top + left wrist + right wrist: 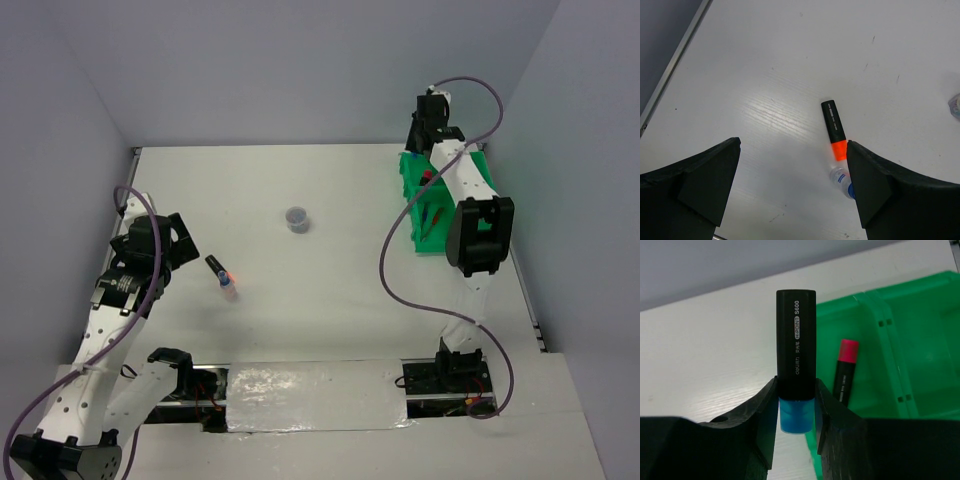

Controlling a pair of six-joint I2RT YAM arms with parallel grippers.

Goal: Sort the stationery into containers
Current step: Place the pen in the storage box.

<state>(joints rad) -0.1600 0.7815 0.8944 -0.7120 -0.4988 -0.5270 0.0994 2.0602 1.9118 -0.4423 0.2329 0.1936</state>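
My right gripper [796, 405] is shut on a blue-ended black highlighter [796, 335], held over the left edge of the green tray [920, 315]. A pink-ended black highlighter [845, 371] lies in the tray's compartment. In the top view the right gripper [428, 125] is at the far end of the green tray [412, 205], which holds a thin blue pen and a thin red pen [428, 215]. My left gripper [792, 175] is open above the table. An orange-ended black highlighter [834, 128] and a small whitish bottle [841, 178] lie by its right finger. A round grey pot [296, 218] stands mid-table.
The table's left edge rail [670, 75] runs near the left gripper. The right arm's purple cable [390, 260] loops over the table left of the tray. A shiny strip [315, 397] lies between the arm bases.
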